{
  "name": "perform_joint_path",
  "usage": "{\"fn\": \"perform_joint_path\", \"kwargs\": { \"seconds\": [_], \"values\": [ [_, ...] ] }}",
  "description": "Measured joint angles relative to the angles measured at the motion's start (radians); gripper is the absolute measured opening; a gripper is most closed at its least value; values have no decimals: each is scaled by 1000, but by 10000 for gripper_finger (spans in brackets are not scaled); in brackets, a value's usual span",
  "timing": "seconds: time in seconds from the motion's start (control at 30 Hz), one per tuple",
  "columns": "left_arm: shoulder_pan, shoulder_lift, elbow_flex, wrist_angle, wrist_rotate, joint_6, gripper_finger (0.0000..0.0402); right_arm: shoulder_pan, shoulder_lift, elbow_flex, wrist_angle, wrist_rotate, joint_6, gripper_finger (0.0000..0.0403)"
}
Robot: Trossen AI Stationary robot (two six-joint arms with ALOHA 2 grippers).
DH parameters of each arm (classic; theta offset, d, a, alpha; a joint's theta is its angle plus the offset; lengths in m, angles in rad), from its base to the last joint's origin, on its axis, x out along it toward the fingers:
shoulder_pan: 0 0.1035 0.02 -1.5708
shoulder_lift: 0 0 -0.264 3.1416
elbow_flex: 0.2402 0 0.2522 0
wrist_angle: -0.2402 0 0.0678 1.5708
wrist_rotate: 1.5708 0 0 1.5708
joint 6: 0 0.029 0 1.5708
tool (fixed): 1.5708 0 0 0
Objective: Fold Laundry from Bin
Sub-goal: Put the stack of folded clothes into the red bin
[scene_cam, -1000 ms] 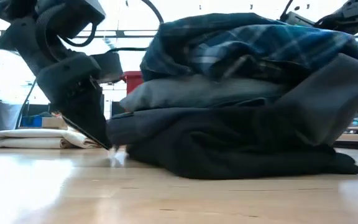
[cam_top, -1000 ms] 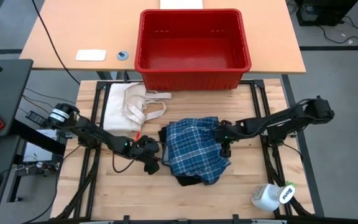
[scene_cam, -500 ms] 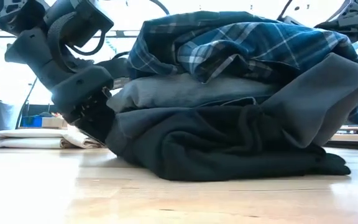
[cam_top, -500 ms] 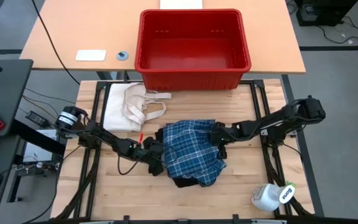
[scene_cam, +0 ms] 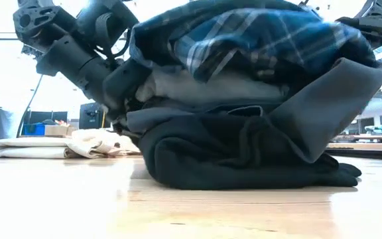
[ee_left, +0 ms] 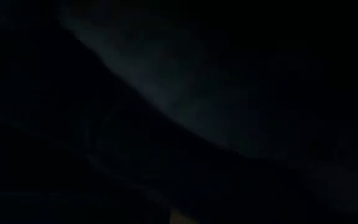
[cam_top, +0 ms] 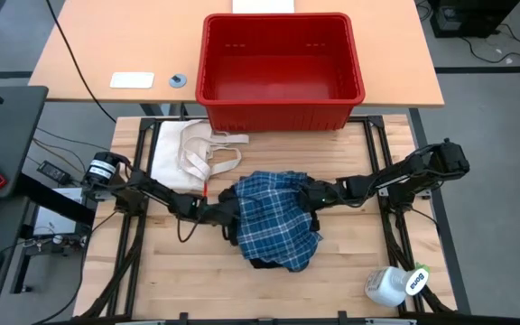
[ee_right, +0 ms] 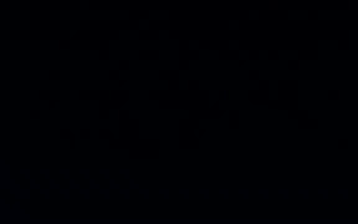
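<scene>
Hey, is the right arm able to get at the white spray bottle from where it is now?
Probably yes: the bottle lies in the open on its side, but the right hand is buried in the laundry.

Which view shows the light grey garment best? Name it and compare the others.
The low view: the light grey garment shows as a layer between the plaid shirt and the black garment. In the high view the plaid shirt covers it. Both wrist views are dark.
</scene>
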Motion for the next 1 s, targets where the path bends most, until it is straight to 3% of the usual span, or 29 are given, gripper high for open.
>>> {"fn": "perform_joint_path", "kwargs": {
  "seconds": [0.3, 0.67, 1.0],
  "values": [
    [30, -13, 5, 143, 33, -3, 101, 0, -24, 40, -3, -51, 101, 221],
    [117, -94, 138, -69, 67, 6, 91, -36, -167, 114, -234, -26, 152, 217],
    [266, -97, 319, -269, 185, 96, 91, -143, -298, 120, -325, -20, 191, 216]
  ]
}}
